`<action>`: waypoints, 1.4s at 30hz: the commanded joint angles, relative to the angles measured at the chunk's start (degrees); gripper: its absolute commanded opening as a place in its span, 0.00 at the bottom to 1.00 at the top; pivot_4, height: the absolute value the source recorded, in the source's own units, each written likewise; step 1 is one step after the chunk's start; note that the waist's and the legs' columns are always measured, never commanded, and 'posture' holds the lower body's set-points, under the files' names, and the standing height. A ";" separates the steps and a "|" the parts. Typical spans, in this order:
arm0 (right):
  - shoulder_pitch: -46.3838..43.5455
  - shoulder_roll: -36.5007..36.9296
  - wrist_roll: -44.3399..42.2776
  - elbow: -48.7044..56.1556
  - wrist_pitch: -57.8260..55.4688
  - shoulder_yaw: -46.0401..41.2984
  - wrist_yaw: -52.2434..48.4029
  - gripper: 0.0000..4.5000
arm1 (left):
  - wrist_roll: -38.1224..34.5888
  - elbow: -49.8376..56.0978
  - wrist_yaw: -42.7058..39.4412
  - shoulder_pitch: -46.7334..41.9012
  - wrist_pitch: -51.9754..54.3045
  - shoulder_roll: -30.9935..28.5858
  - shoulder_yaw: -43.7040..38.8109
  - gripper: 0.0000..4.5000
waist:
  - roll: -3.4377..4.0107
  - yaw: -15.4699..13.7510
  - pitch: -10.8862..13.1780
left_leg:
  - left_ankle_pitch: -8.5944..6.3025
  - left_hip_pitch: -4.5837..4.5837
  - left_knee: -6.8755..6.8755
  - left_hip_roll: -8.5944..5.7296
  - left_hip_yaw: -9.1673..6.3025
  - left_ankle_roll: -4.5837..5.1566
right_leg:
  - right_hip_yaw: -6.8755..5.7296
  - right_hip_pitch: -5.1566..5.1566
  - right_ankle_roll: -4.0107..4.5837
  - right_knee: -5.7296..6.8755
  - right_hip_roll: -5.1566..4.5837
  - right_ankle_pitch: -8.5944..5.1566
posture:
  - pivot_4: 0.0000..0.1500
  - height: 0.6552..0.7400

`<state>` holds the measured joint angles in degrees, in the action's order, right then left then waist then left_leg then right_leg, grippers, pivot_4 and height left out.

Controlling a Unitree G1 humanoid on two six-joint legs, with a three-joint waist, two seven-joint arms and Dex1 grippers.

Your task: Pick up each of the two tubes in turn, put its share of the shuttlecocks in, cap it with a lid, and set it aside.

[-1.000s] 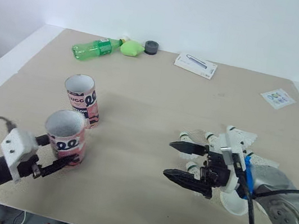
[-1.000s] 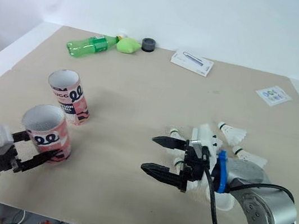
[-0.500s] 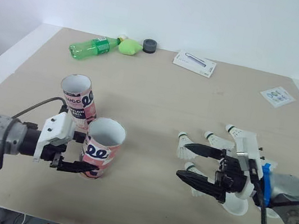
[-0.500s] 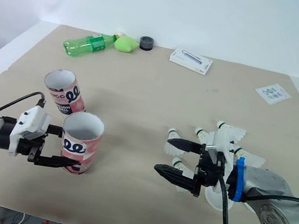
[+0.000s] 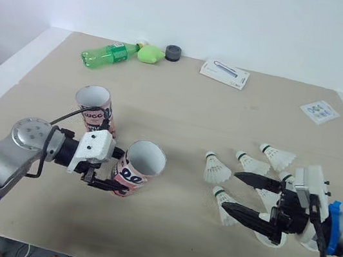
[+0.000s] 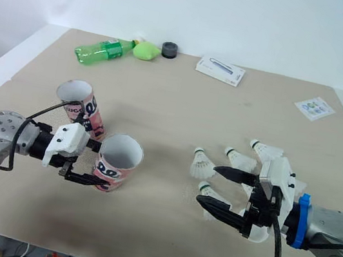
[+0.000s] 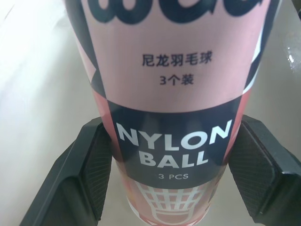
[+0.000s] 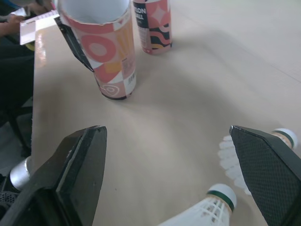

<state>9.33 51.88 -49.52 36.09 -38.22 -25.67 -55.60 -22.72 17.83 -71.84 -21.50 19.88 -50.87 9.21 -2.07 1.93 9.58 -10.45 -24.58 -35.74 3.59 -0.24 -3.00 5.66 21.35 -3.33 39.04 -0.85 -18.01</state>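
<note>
**Left gripper clamped on a tilted tube, right gripper spread open over the shuttlecocks**

The left gripper has its two black pads pressed against opposite sides of the gripped tube, low on the pink body near the words "NYLON BALL". The gripped tube leans over with its open mouth turned up and toward the robot's right. Its base is low by the table, but I cannot tell whether it touches.

The second tube stands upright just behind the gripped tube, a little to the left, with its mouth also open.

To the right of the gripped tube, well apart from it, several white shuttlecocks lie scattered on the table. The right gripper is raised above them, and its fingers are wide apart, holding nothing and pointing back toward the gripped tube. One shuttlecock lies just beside the nearer fingertip. A white lid lies partly under the right gripper.

Far beyond the gripped tube, along the table's back edge, lie a green bottle on its side, a green lump and a dark disc. A white box sits farther right, and a card lies farthest to the right.
</note>
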 commanded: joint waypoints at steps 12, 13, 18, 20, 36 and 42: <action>11.69 2.04 2.18 2.10 -1.39 -10.28 -3.61 1.00 | 1.91 4.16 3.37 0.76 4.36 3.32 2.05 0.71 | 0.08 -0.88 -0.04 | 0.03 -0.01 -0.41 -0.12 -0.02 0.04 | 0.02 -0.20 -0.49 0.00 -0.13 0.03 | 1.00 0.87; 12.80 1.77 1.16 2.63 -2.00 -11.24 -3.88 1.00 | 1.79 4.62 3.48 0.89 4.90 3.28 2.13 0.71 | 0.10 -0.91 -0.05 | 0.03 -0.01 -0.42 -0.15 -0.02 0.04 | 0.03 -0.21 -0.50 0.00 -0.16 0.03 | 1.00 0.87; 21.21 -1.16 -2.71 6.19 -4.72 -15.20 -4.32 1.00 | 1.77 6.73 4.17 1.45 6.53 3.22 2.36 0.71 | 0.11 -1.01 -0.07 | 0.03 0.01 -0.44 -0.24 -0.09 0.04 | -0.04 -0.31 -0.57 -0.02 -0.25 0.00 | 1.00 0.87; 24.40 -3.02 -2.08 7.62 -4.50 -14.48 -3.35 1.00 | 1.91 7.23 4.42 1.53 6.93 3.32 2.48 0.71 | 0.12 -1.00 -0.07 | 0.03 0.01 -0.44 -0.25 -0.07 0.03 | -0.02 -0.31 -0.58 -0.03 -0.27 -0.01 | 1.00 0.87; 22.59 -9.01 2.69 5.51 -2.07 -2.27 5.33 1.00 | 2.99 6.06 3.79 -0.64 6.44 4.51 4.24 0.71 | 0.16 -1.05 -0.10 | 0.04 -0.08 -0.54 -0.56 -0.08 0.06 | 0.01 -0.30 -0.42 -0.05 -0.56 -0.12 | 1.00 0.87; 19.07 -10.69 5.18 2.18 -0.32 2.54 7.00 1.00 | 2.50 6.35 4.14 -0.34 7.57 4.82 3.45 0.71 | 0.16 -1.02 -0.10 | 0.04 -0.08 -0.54 -0.59 -0.10 0.06 | 0.02 -0.31 -0.47 -0.05 -0.55 -0.10 | 1.00 0.87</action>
<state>29.45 41.56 -45.19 38.72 -40.04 -24.26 -49.33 -19.25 23.51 -67.34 -22.25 26.79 -46.61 11.23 -1.91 0.91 9.48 -10.39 -24.67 -36.28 3.01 -0.34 -2.92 5.68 21.04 -3.81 38.99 -1.40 -18.13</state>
